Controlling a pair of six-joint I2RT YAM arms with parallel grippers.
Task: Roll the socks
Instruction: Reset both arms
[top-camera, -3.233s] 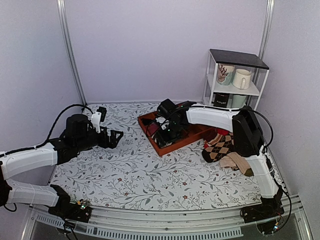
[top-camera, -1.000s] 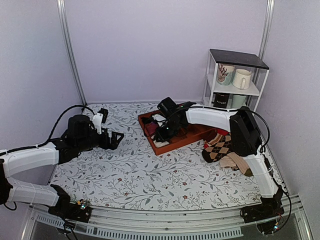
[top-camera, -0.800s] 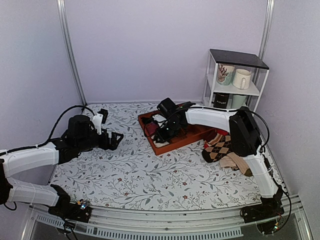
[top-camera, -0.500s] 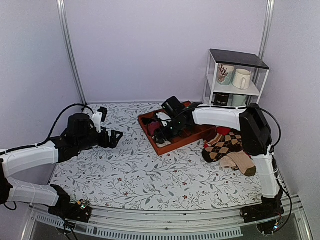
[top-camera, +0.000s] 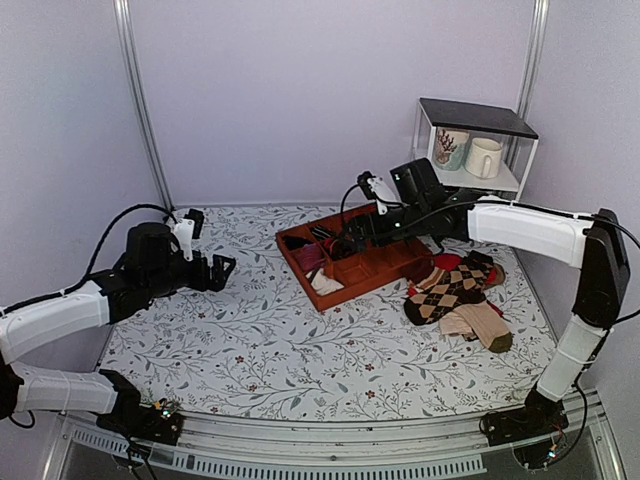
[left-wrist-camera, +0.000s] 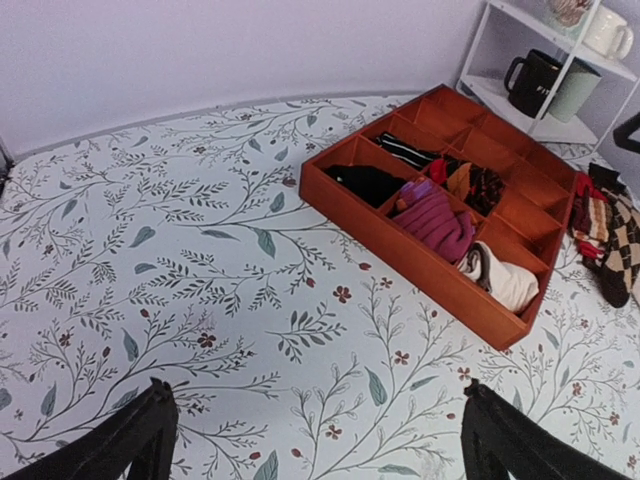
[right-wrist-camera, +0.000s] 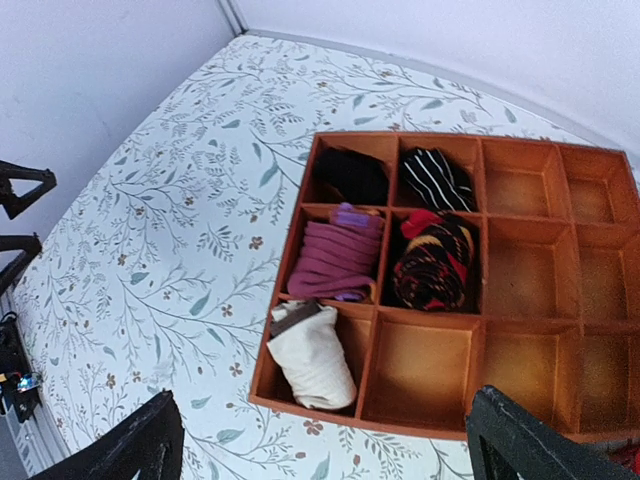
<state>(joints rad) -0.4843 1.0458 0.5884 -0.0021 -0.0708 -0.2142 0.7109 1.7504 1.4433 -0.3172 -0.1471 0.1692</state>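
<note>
The cream-white socks (right-wrist-camera: 314, 357) lie as a rolled bundle with a dark brown band showing, in the near-left compartment of the orange-brown tray (right-wrist-camera: 300, 397). The roll also shows in the left wrist view (left-wrist-camera: 507, 282) and the top view (top-camera: 326, 283). My right gripper (right-wrist-camera: 325, 395) is open and empty, raised above the tray's near edge (top-camera: 352, 240). My left gripper (left-wrist-camera: 315, 390) is open and empty, above the floral tablecloth left of the tray (top-camera: 221, 266).
Other tray compartments hold a purple roll (right-wrist-camera: 335, 262), a black roll (right-wrist-camera: 350, 176), a striped roll (right-wrist-camera: 437, 178) and a red-yellow-black roll (right-wrist-camera: 432, 258). Argyle socks (top-camera: 449, 290) and a tan sock (top-camera: 482, 326) lie right of the tray. A white shelf with mugs (top-camera: 470, 160) stands at the back right.
My right gripper has risen out of the tray and drawn back up and to the right, leaving the cream roll in its compartment. The left arm has barely shifted.
</note>
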